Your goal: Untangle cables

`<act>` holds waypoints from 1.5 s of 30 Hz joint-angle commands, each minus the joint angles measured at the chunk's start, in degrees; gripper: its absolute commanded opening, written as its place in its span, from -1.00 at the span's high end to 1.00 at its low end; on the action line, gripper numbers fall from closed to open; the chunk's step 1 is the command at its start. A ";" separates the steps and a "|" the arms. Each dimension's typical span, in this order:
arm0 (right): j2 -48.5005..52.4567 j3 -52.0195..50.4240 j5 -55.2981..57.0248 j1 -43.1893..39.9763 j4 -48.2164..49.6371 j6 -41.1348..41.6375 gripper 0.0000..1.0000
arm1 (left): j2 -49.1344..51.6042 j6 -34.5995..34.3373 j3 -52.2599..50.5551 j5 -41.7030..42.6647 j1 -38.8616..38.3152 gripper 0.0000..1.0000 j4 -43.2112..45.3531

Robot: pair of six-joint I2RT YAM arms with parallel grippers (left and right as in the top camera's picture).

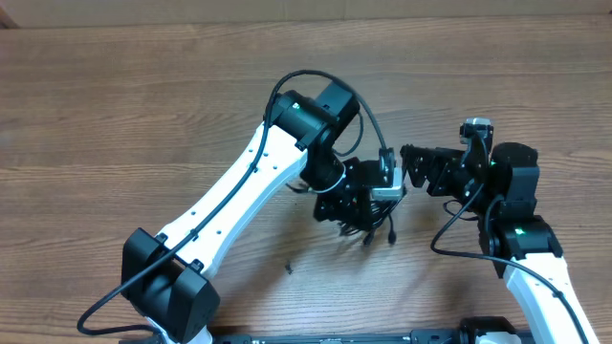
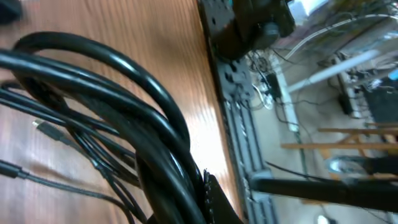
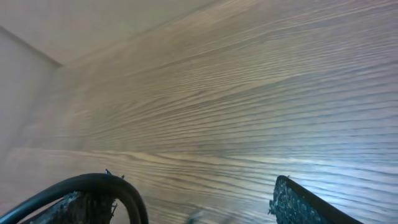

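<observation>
Underneath the held-up cables is the wood-grain table (image 1: 115, 96); cluttered room (image 2: 348, 81) lies beyond.

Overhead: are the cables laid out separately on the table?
No, the cables are bunched in one clump under the left pincer.

The centre arm (image 1: 239, 191) and lower-right arm (image 1: 540, 287) have white links and black joint housings. Glossy black cables (image 1: 375, 124) loop off them; small green lights (image 1: 295, 105) dot the joints.
</observation>
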 commanded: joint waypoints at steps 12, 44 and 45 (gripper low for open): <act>0.09 0.72 32.79 -1.31 0.87 1.03 -0.65 | -1.49 -17.00 0.26 -26.69 -1.51 0.92 -10.69; 0.09 0.72 5.46 -1.29 -12.31 0.87 -0.96 | -1.49 -25.99 0.26 -40.09 -1.51 0.91 15.93; 0.09 0.72 4.11 -1.29 -12.44 0.87 -0.96 | -1.49 -26.69 0.26 -40.11 -1.51 0.91 17.53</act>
